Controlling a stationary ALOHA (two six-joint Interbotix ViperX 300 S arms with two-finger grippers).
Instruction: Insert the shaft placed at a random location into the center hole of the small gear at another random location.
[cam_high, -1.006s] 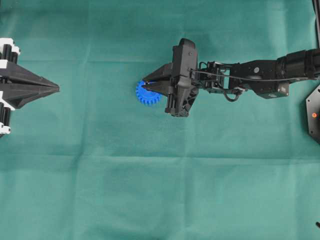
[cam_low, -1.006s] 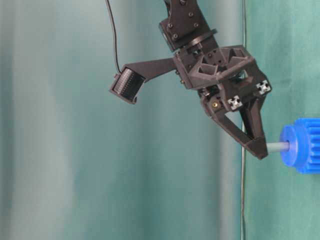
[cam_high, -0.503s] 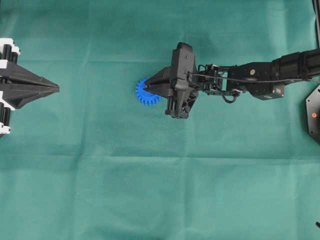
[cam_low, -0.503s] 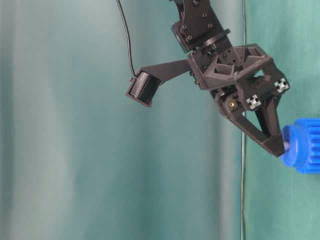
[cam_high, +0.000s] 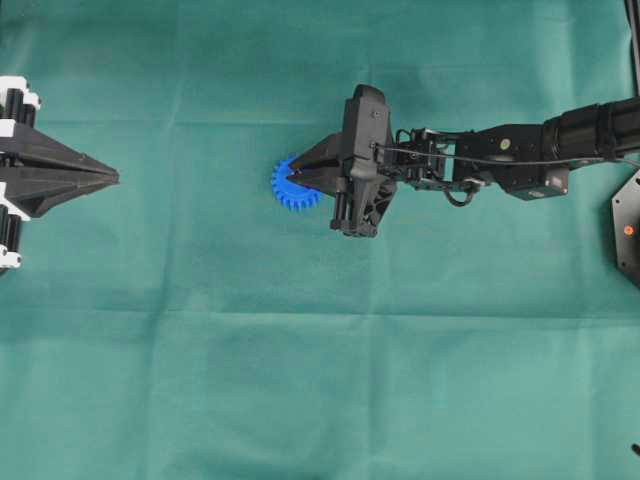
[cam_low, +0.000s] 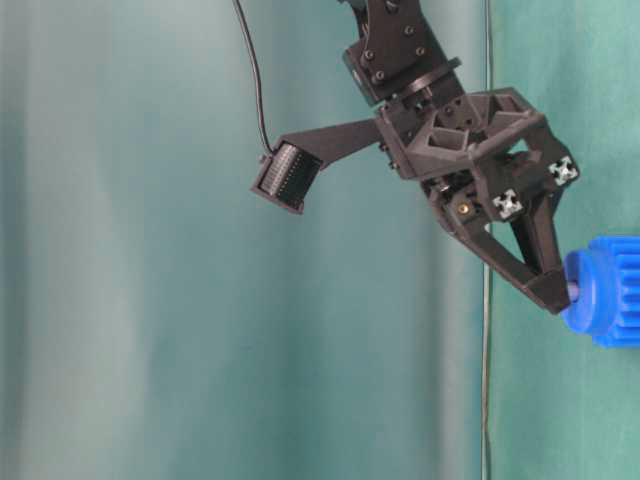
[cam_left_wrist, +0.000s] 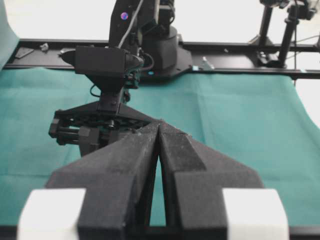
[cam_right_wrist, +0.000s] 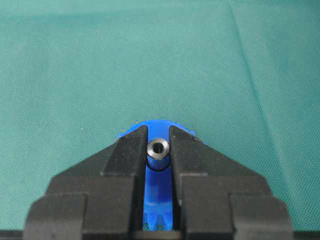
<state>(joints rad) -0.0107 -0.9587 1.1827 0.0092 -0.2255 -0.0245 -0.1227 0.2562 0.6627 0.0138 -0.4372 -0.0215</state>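
Right gripper: your black right gripper (cam_right_wrist: 158, 150) has its two black fingers (cam_right_wrist: 124, 157) pinching the short silvery-grey metal shaft (cam_right_wrist: 158, 149); in the right wrist view you look straight down at the shaft's ringed end between the tips.
Shaft: only a short stub of it shows in the table-level view (cam_low: 572, 289), between the fingertips and the gear's hub; the rest is sunk into the gear.
Small gear: the bright blue plastic toothed gear (cam_high: 292, 190) lies flat on the green cloth, directly under your right gripper's tips (cam_high: 292, 176). In the table-level view the fingertip touches, or is just beside, the gear's raised round hub (cam_low: 590, 293).
Center hole: you cannot see it; the shaft and fingers cover it in every view.
Left gripper: your left gripper (cam_left_wrist: 159, 131) has its black fingers pressed together with nothing between them. In the overhead view it sits at the left edge (cam_high: 105, 178), well apart from the gear.
Counter: the counter is covered by a green cloth (cam_high: 320, 350) with faint fold lines.
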